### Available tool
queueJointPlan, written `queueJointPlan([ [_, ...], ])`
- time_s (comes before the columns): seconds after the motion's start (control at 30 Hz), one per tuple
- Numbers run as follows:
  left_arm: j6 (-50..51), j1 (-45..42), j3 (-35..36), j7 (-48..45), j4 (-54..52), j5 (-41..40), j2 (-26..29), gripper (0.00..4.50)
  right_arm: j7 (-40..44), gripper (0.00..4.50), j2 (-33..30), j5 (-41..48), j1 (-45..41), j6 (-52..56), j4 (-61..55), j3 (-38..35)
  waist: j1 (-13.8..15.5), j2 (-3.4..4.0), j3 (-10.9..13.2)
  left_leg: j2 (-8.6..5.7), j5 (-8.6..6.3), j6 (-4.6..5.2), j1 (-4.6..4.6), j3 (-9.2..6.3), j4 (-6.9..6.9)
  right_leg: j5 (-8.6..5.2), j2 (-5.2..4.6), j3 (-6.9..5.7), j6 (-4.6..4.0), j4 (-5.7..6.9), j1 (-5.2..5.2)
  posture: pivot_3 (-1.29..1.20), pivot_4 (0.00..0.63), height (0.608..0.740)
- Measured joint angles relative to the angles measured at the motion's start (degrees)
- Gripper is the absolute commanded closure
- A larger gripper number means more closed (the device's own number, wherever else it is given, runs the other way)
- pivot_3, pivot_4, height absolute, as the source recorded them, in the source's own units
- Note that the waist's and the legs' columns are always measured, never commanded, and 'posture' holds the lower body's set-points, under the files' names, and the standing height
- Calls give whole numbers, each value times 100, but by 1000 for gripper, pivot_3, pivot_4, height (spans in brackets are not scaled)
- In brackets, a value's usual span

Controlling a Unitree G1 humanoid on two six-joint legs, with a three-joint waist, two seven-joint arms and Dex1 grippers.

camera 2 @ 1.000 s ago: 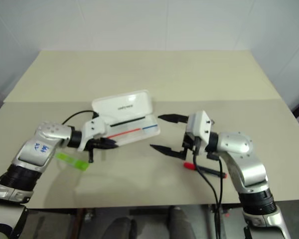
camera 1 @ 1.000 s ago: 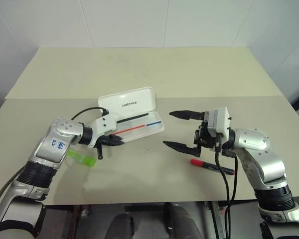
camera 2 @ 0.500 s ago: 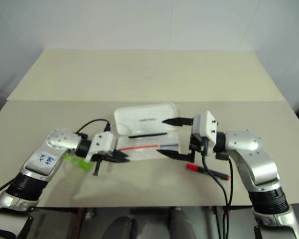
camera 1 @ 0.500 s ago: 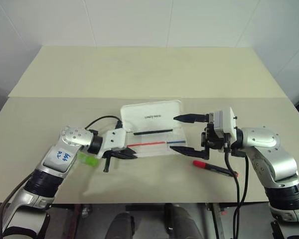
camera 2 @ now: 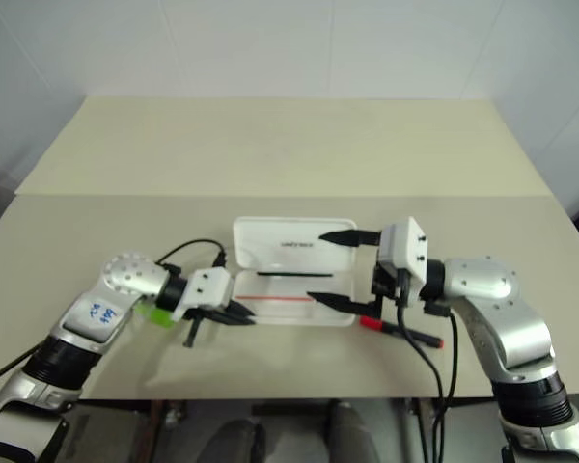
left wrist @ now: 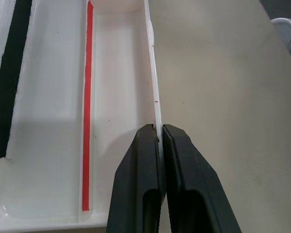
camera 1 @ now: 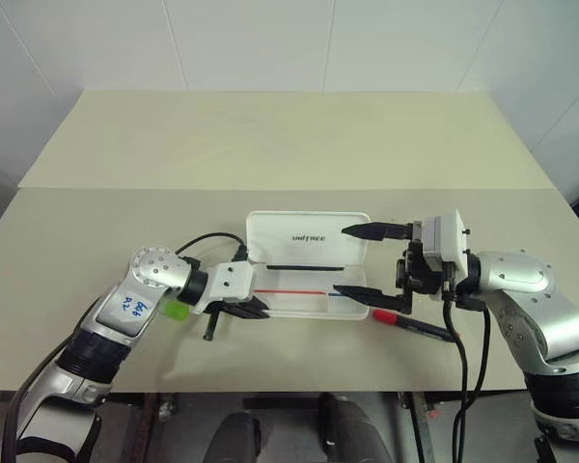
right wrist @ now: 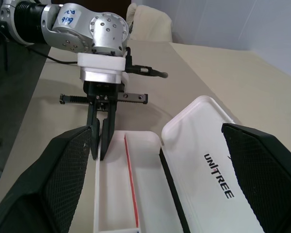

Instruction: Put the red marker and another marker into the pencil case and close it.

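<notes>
Beige table [camera 1: 270,145]: pencil case [camera 1: 309,236] lies open, front wall pinched by the closed left gripper [left wrist: 159,138]. Right gripper [camera 1: 362,260] is spread wide, empty; red marker [camera 1: 413,324] should be grabbed mid-barrel.

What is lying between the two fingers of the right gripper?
In the right wrist view, the open pencil case lies between the fingers of the right gripper; the left gripper pinches its wall.

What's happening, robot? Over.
Left end effector shut on case wall. Right end effector open over case. Case open, no markers inside. Red marker on table.
</notes>
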Motion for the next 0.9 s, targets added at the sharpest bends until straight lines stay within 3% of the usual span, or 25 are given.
queueJointPlan([
  [0.23,445,-94,-80,143,-65,80,-1,4483,-118,0,-6,52,39,52,-111,-32,-10,0,0,-2,10,9,16,0,0,2,1,5,-7,19,7,0,150,740],
  [0.27,484,-96,-82,155,-71,85,-1,3949,-122,0,-6,58,39,63,-123,-33,-12,0,0,-3,12,11,18,0,0,2,2,5,-8,20,9,0,150,740],
  [0.67,825,-111,-143,89,-248,8,-14,79,-196,0,-16,65,43,103,-124,-33,2,0,0,-5,16,14,15,-5,1,3,1,5,-9,16,11,0,150,740],
  [0.9,1396,-111,67,-65,-582,-433,128,33,-186,0,-12,64,36,98,-89,-29,-22,0,0,-2,13,17,9,-10,-1,3,3,2,-9,9,8,0,150,740],
])
